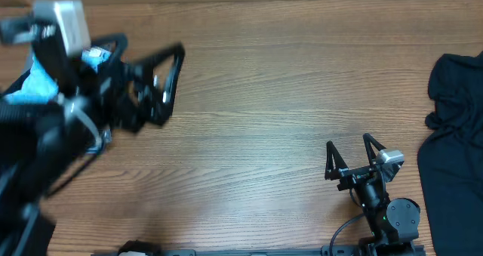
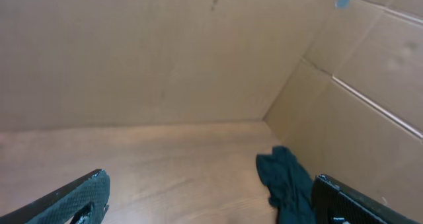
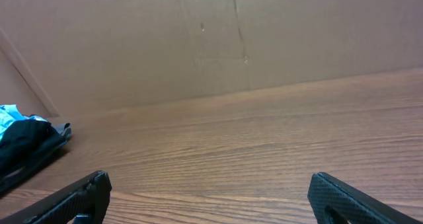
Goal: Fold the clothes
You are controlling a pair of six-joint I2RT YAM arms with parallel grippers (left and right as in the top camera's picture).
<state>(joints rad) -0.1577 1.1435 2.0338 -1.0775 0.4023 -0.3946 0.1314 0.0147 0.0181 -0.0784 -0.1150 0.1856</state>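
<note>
My left gripper (image 1: 167,86) is up high over the far-left part of the table (image 1: 256,135), blurred in the overhead view. Its fingers are spread wide w/ nothing between them. In the left wrist view I see both fingertips (image 2: 79,194) at the bottom corners, and bare wood and a dark garment in view through the gap.

My right gripper (image 1: 349,141) sits low near the front-right of the table. Its fingers are also spread wide and hold nothing. The right wrist view shows the same: one fingertip (image 3: 86,194) at each bottom corner, wood grain between.

The light blue T-shirt (image 1: 34,86) is bunched at the far-left edge of the table, partly hidden behind my left arm. From the right wrist it's a small crumpled blue patch (image 3: 12,115) by the left frame edge, at the foot of the cardboard wall (image 3: 198,39). Something dark lies with it, poss. another piece of clothing; too cropped to tell.

A dark garment (image 1: 456,120) lies rumpled at the right edge of the table, well apart from the blue one and to the right of my right gripper. The left wrist cam catches it (image 2: 287,184) near the corner where two cardboard walls meet.

Neither gripper touches any cloth.
</note>
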